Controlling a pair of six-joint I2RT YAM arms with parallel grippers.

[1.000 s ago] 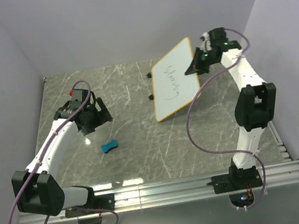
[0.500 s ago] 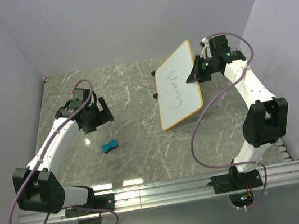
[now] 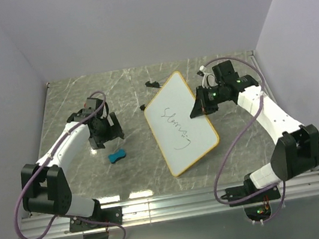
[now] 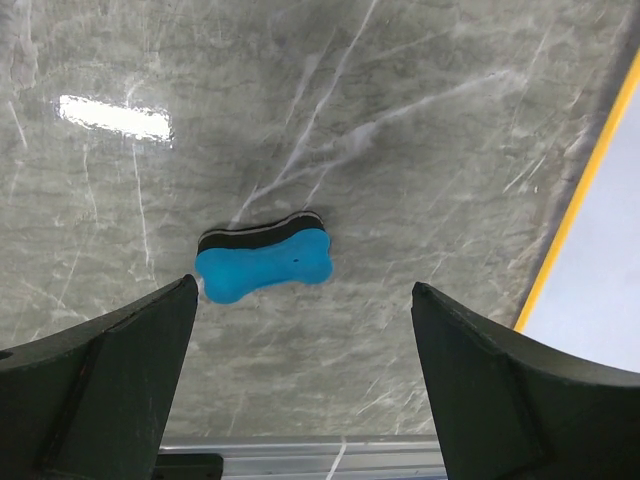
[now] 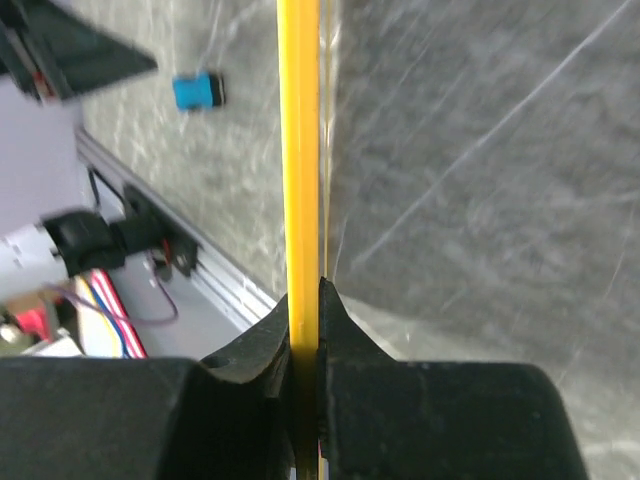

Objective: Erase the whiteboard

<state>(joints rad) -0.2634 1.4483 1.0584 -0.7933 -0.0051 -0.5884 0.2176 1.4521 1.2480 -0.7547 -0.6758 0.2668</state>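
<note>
Over eraser: your left gripper (image 3: 105, 130) hangs above the eraser (image 4: 263, 264), jaws wide; bare table shows at both ends of it.
Left of eraser: open table out to the left arm.
Right of eraser: a strip of bare table, then the whiteboard (image 3: 189, 151) edge.
Centre: the board fills it; your right gripper (image 5: 305, 300) is clamped on its far right edge.
Far: black clips (image 3: 151, 85) jut from the board's far left edge.
Near: the rail (image 3: 178, 201) crosses; the board's near corner sits close to it.
Right: the right arm (image 3: 268, 114) spans that side.

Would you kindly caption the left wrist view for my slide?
Open left gripper poised above the blue eraser on the marbled table, whiteboard edge at frame's side.
</note>
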